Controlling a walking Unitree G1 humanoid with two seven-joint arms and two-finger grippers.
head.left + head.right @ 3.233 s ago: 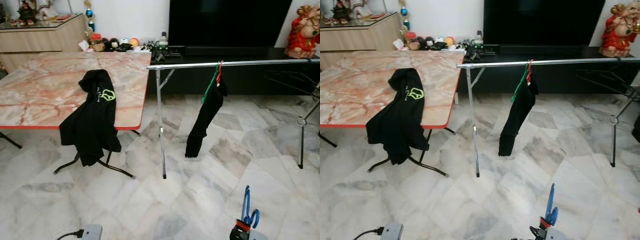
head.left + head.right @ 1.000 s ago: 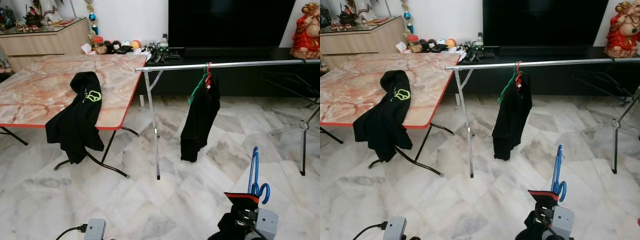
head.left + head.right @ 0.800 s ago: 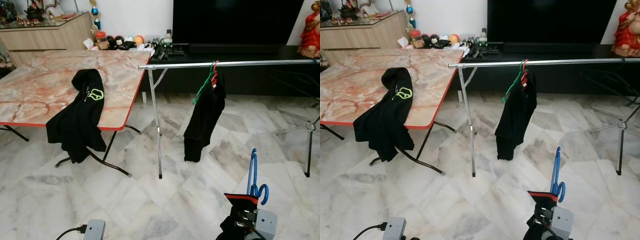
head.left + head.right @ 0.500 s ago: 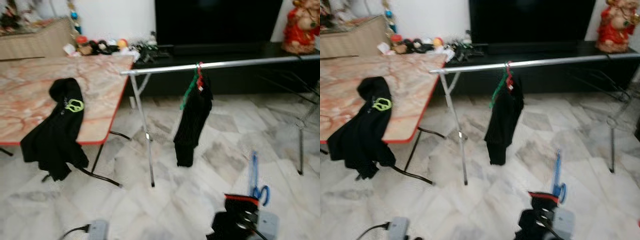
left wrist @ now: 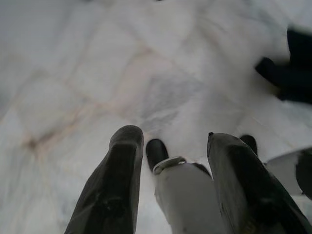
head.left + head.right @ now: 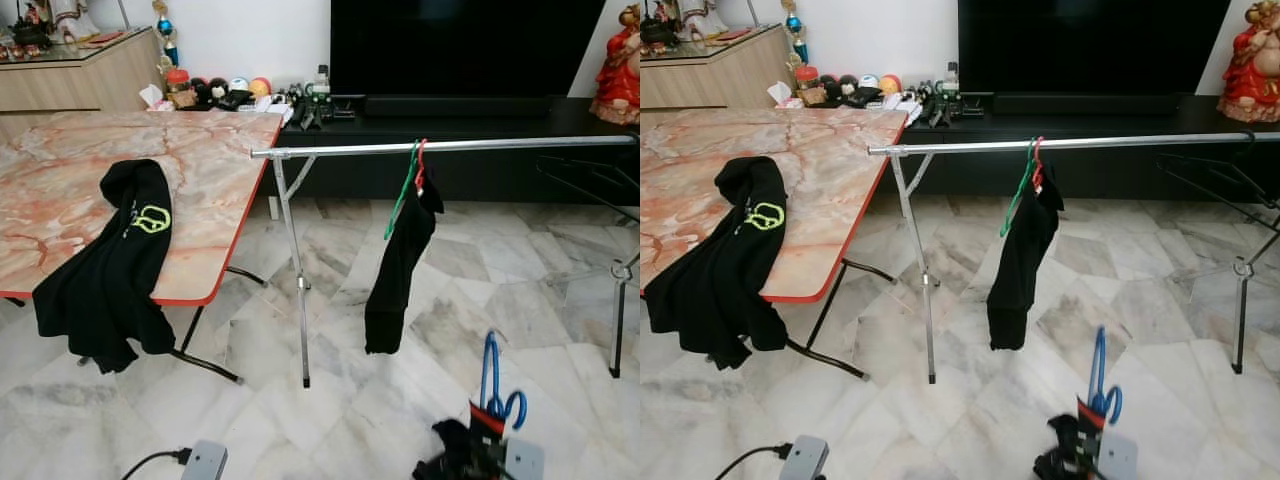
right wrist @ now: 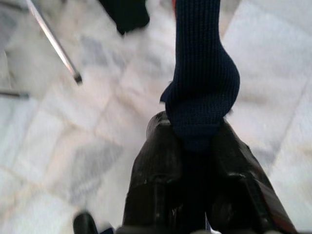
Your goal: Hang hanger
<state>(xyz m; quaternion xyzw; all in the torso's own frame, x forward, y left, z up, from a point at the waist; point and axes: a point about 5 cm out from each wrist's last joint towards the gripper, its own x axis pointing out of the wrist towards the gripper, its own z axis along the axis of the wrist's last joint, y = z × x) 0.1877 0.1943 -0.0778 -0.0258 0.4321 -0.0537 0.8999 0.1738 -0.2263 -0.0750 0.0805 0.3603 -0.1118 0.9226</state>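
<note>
Low at right, jaws (image 7: 192, 146) pinching dark garment on blue hanger (image 6: 492, 380)

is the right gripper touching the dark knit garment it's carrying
Touching. In the right wrist view the right gripper is closed on the dark knit garment, its fabric pinched between the fingers.

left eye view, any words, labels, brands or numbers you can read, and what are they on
No readable words or numbers.
Black garment draped over the table edge: a yellow-green outline logo, a symbol with no legible letters.
Bottle and small items on the black TV unit: labels too small to read.
</note>
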